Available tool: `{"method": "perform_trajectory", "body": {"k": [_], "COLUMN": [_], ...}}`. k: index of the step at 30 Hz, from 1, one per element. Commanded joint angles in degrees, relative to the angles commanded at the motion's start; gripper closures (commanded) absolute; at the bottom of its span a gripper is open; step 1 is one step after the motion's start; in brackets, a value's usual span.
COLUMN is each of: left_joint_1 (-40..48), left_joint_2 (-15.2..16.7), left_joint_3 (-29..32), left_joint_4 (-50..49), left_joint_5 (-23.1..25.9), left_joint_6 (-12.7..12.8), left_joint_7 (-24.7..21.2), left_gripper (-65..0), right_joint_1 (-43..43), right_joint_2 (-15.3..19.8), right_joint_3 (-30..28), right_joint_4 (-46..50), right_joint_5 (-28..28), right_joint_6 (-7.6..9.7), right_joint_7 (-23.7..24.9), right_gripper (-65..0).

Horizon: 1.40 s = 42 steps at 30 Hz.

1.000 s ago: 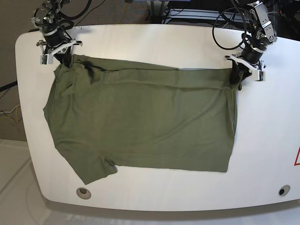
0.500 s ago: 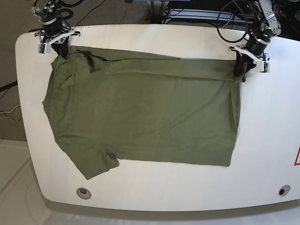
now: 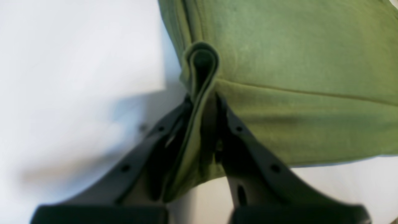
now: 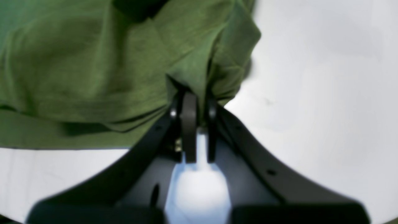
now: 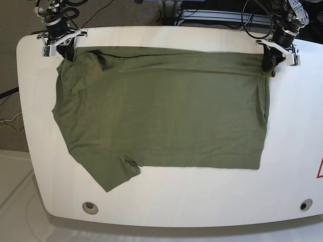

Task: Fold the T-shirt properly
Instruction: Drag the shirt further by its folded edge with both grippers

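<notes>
Left claw (image 3: 203, 102) and right claw (image 4: 191, 105) each pinch the T-shirt (image 5: 161, 111), apparently at 2 far corners.

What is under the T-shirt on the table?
Only the white table shows around the T-shirt. Whatever lies beneath the cloth is covered. The left gripper and right gripper pinch its far corners.

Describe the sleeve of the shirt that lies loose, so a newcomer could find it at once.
On the white table, the olive-green T-shirt lies spread flat. Follow its near edge toward the base view's left: the sleeve juts out there as a slanted flap. Unlike the far corners, no gripper holds it.
</notes>
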State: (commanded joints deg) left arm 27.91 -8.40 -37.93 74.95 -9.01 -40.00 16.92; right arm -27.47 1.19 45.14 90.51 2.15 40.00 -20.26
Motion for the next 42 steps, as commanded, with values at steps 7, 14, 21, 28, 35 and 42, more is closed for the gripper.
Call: {"method": "perform_trajectory", "body": {"k": [7, 14, 21, 28, 35, 42], "left_joint_1": [0.4, 0.5, 0.5, 0.4, 0.3, 0.1], "left_joint_2": [-0.3, -0.3, -0.2, 0.0, 1.0, 1.1], "left_joint_3": [-1.1, -1.5, -1.3, -1.2, -1.4, -1.1], "left_joint_4": [-0.3, -0.3, -0.3, -0.3, -0.3, -0.3], "left_joint_5": [0.0, 0.1, 0.1, 0.1, 0.0, -0.2], "left_joint_6": [0.0, 0.0, 0.0, 0.0, 0.0, 0.0], "left_joint_7": [0.0, 0.0, 0.0, 0.0, 0.0, 0.0], "left_gripper": [-1.7, -1.7, -1.7, -1.7, -1.9, -8.8], "right_joint_1": [-0.6, -1.2, -1.3, -1.0, -1.0, -0.9], "right_joint_2": [-0.1, -0.1, -0.1, -0.1, -0.1, -0.1], "right_joint_3": [1.3, 2.7, 2.8, 2.7, 2.7, 2.6], "right_joint_4": [0.0, 0.0, -0.1, -0.1, -0.1, -0.1], "right_joint_5": [-1.8, -1.8, -1.8, -1.8, -1.8, -1.8], "right_joint_6": [0.00, 0.00, 0.00, 0.00, 0.00, 0.00], "right_joint_7": [0.0, 0.0, 0.0, 0.0, 0.0, 0.0], "right_gripper": [-4.0, -4.0, -4.0, -4.0, -4.0, -4.3]}}
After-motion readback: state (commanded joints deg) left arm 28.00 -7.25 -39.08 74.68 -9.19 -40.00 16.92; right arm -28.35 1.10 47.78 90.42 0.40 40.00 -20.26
